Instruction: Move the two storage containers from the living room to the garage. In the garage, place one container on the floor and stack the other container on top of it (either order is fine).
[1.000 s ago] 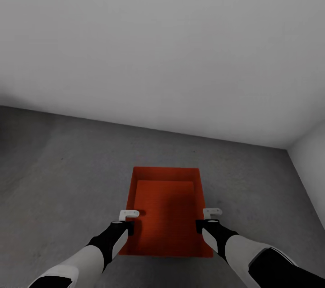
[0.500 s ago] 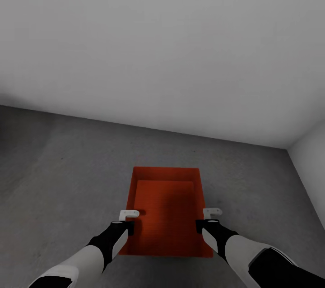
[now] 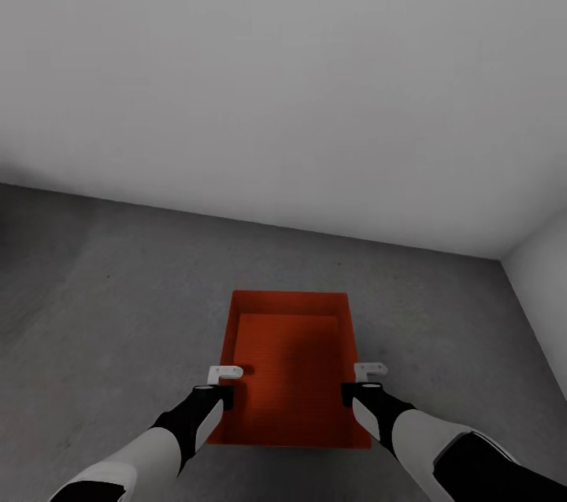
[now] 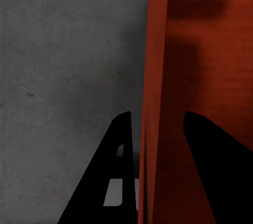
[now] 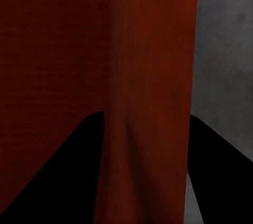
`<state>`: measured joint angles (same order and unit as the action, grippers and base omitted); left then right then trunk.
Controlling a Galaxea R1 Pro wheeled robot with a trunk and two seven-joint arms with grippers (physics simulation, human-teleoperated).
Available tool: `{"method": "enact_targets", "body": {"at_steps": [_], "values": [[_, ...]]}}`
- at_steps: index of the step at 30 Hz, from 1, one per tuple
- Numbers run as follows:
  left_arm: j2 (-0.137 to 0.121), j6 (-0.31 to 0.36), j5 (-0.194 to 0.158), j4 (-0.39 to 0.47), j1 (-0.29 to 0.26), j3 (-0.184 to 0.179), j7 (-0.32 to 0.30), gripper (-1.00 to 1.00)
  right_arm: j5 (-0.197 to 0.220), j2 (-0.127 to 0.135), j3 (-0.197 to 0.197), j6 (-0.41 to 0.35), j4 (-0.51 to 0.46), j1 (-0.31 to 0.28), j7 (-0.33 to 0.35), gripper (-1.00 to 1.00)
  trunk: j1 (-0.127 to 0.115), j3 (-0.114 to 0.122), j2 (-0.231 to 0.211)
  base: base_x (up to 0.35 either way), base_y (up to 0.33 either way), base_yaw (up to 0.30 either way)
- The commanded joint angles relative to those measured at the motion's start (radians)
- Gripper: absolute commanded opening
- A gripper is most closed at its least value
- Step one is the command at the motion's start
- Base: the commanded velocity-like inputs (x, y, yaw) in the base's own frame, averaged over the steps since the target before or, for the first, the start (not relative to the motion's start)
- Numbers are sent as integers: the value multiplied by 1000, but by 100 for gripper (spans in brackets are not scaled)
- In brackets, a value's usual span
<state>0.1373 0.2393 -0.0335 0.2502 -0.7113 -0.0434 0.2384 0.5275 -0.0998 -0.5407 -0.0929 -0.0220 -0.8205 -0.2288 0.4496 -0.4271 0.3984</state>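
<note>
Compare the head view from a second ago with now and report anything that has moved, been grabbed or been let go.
Nothing visibly changed. The orange-red container sits in the same spot on the grey floor, with the left hand astride its left wall and the right hand astride its right wall, as before. Whether the fingers press the walls cannot be told.

Dim, even, flat light; soft shadow inside the container (image 3: 290, 372); wrist views slightly blurred.
</note>
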Motion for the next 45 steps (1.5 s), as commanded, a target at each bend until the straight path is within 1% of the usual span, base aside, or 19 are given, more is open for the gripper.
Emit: {"method": "enact_targets", "body": {"at_steps": [1, 8, 12, 45], "values": [[5, 8, 6, -2, 0, 21, 4, -100, -11, -6, -90, 31, -3, 0, -52, -100, 0, -1, 2, 0, 0, 0], [5, 9, 5, -2, 0, 23, 4, -100, -11, -6, -90, 32, -3, -1, -52, -100, 0, -1, 2, 0, 0, 0], [5, 9, -7, -1, 0, 23, 4, -100, -11, -6, -90, 32, -3, -1, -52, -100, 0, -1, 2, 0, 0, 0], [4, 16, -11, -2, 0, 23, 2, -100, -11, -6, -90, 32, -3, -1, -52, -100, 127, -105, 233, 0, 0, 0]]}}
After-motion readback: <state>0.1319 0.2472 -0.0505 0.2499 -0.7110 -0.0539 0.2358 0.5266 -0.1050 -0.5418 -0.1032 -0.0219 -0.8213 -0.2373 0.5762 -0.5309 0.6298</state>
